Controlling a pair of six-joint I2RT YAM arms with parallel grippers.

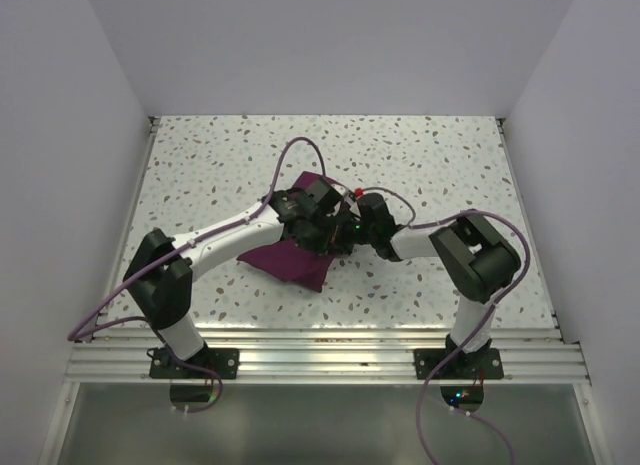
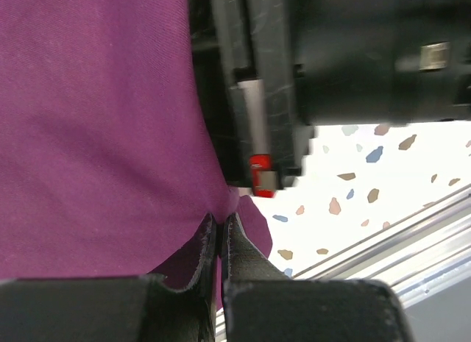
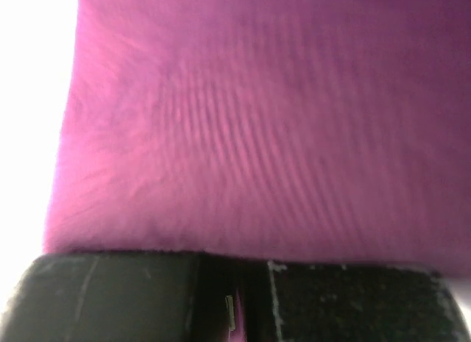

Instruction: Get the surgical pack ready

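The left hand [image 2: 219, 237] is clamped on a fold of the surgical pack [image 2: 96, 136], likely light, limp cloth best held at corners; whether the right hand [image 3: 235, 298] grips cannot be told.

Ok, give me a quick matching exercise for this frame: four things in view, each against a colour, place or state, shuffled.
Things:
1. surgical pack
2. table
3. left gripper
4. metal rail

Descriptions:
A. white with coloured speckles
B. silver, running along the near edge
C. dark purple, crumpled mid-table
D. shut, pinching a cloth edge

Pairs: 1-C; 2-A; 3-D; 4-B
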